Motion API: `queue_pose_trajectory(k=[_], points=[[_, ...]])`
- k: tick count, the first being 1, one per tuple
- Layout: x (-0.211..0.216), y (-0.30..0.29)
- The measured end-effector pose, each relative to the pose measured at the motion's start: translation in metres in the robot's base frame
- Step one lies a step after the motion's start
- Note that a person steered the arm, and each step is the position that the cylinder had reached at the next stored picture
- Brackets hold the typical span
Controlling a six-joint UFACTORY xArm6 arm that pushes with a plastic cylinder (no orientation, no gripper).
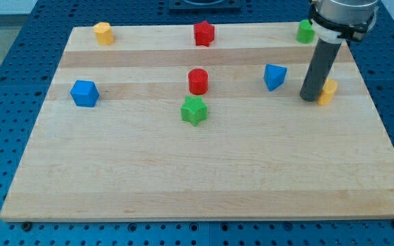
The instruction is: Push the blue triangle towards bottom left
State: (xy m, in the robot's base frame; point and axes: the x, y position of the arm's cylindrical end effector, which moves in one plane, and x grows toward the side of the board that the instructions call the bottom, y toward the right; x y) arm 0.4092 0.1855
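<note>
On the wooden board [204, 184], my tip [309, 98] sits right of the blue triangle [274, 76], near it, touching nothing blue. I carry no pincer, only a rod. I judge I should circle to the triangle's upper right, then push diagonally. My rod half hides a yellow block [329, 91].

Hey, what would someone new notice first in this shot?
The thick dark rod at the view's right, my tip resting against a yellow block. Just left of it sits the blue triangle, apart from the tip. Bright blocks dot the wooden board, like the red cylinder above a green star mid-board.
</note>
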Motion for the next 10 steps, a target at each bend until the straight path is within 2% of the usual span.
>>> queue_pose_trajectory(k=[3, 6, 10], points=[[-0.008, -0.008], [-0.061, -0.038], [-0.078, -0.126]])
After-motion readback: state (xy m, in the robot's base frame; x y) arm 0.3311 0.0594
